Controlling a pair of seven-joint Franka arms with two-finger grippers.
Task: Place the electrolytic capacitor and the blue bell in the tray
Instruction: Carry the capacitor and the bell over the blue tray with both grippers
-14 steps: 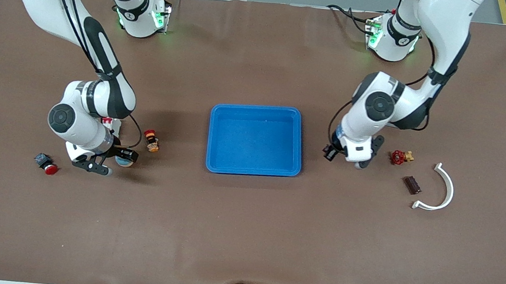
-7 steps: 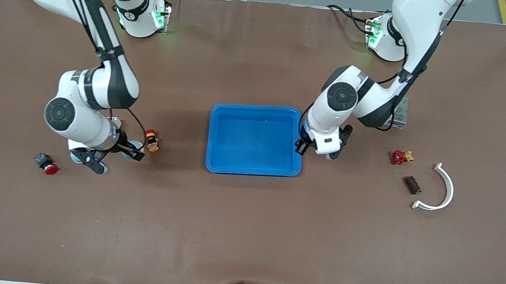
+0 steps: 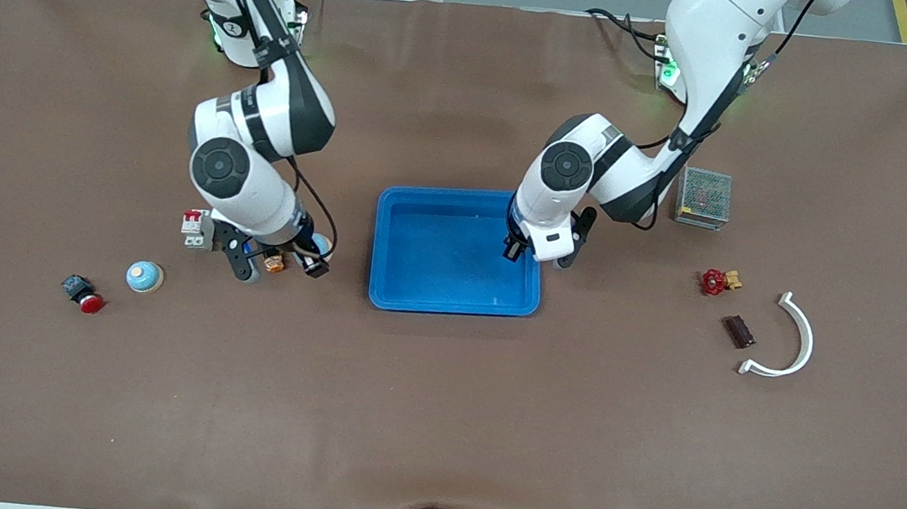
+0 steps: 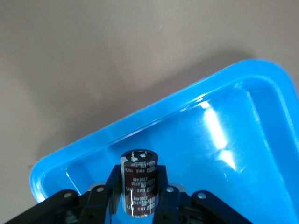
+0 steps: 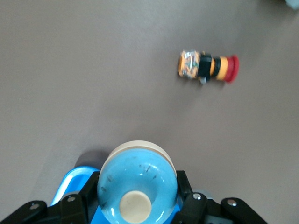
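The bright-blue tray point(image 3: 450, 288) lies at the table's middle. My left gripper point(image 3: 514, 252) hangs over the tray's rim at the left arm's end, shut on a dark brown electrolytic capacitor point(image 4: 138, 182). The tray's floor point(image 4: 233, 140) shows below it. My right gripper point(image 3: 317, 257) is over the table just beside the tray at the right arm's end, shut on a blue bell point(image 5: 138, 179) with a cream knob. A corner of the tray point(image 5: 74, 179) shows under it. A second blue bell point(image 3: 143, 277) rests on the table toward the right arm's end.
An orange-and-red push button point(image 3: 274, 263) and a white breaker point(image 3: 197, 227) lie under the right arm. A black-and-red button point(image 3: 83, 293) lies beside the loose bell. Toward the left arm's end are a mesh box point(image 3: 704, 198), a red valve point(image 3: 714, 281), a brown block point(image 3: 739, 331) and a white curved piece point(image 3: 790, 340).
Both arms have swung toward the tray. The right gripper carried its bell from near the loose bell to beside the tray. The left gripper brought the capacitor over the tray's rim.
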